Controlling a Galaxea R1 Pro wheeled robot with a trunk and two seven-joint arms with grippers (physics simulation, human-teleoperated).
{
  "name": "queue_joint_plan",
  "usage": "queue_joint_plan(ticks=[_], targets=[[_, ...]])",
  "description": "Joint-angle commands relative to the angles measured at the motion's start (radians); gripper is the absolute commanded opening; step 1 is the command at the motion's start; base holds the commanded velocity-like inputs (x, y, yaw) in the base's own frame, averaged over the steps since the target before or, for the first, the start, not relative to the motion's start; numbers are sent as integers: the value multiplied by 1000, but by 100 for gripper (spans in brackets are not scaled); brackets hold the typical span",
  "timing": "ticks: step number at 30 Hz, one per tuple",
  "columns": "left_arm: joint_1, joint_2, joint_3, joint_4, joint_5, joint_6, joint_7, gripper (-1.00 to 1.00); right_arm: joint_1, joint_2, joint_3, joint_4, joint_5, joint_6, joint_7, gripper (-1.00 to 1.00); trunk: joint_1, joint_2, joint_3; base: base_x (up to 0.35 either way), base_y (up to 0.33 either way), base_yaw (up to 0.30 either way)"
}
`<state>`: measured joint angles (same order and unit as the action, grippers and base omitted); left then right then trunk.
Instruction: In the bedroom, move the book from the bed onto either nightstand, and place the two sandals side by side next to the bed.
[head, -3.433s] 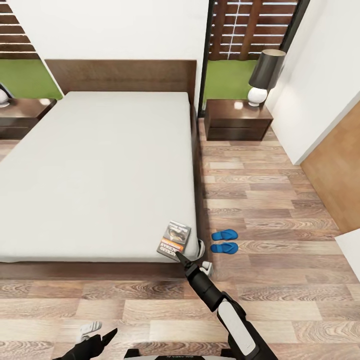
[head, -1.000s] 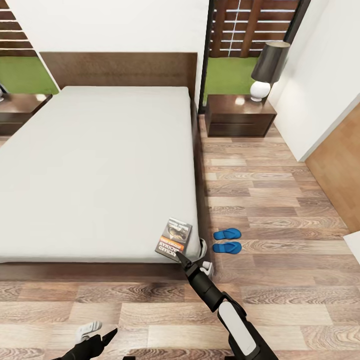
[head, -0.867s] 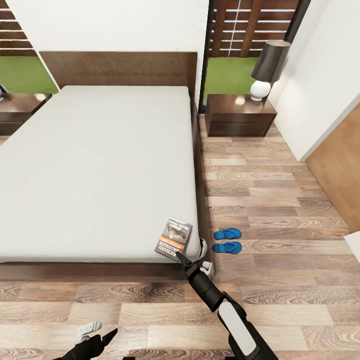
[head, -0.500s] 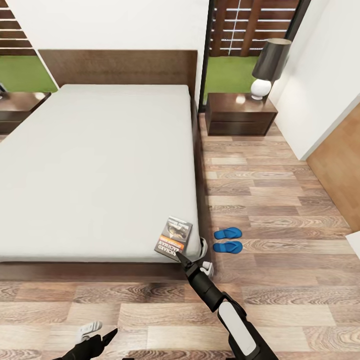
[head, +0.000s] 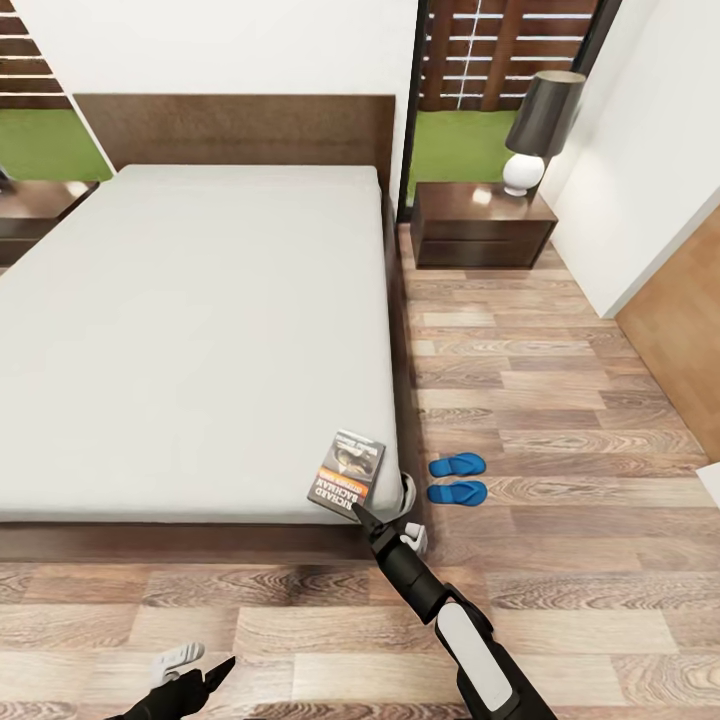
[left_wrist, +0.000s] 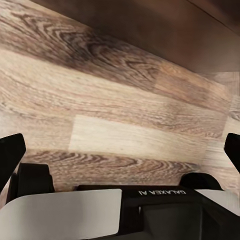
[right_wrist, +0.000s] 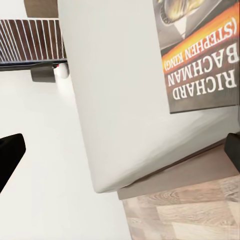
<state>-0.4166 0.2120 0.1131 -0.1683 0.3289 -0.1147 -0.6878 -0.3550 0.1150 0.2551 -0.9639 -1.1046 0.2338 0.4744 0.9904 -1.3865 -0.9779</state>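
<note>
At the far left of the head view, low over the wood-plank floor (head: 600, 420), the left claw (head: 195, 672) hangs idle; its wrist view shows its dark fingertips (left_wrist: 11, 155) standing wide apart with nothing between them. Across the middle lies the large low bed with its dark brown frame and plain pale mattress (head: 200, 330), and on its near right corner rests the small thin paperback book with a dark cover, orange band and white "Richard Bachman" lettering (head: 347, 471), flat, close to the mattress edge. Just below it the right claw (head: 362, 514) reaches in at the book's near edge; its wrist view shows the tips spread to either side and the book (right_wrist: 200, 55) ahead, not yet gripped. Such a paperback is probably light and bendy, with a slick cover, so pinching the near edge or spine looks best. Right of the bed, the pair of bright blue flip-flop sandals (head: 457, 478) lie side by side on the floor, and beyond stands the small square dark brown nightstand (head: 480, 225) carrying a white-based, dark-shaded lamp (head: 535, 130).
</note>
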Motion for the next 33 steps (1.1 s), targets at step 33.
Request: queue_joint_plan(ticks=[33], targets=[[-1,0,8,2,-7,-3,-4,100,0,0,0,-1,-11,7,1,100,127,-232,-104,0,0,0]])
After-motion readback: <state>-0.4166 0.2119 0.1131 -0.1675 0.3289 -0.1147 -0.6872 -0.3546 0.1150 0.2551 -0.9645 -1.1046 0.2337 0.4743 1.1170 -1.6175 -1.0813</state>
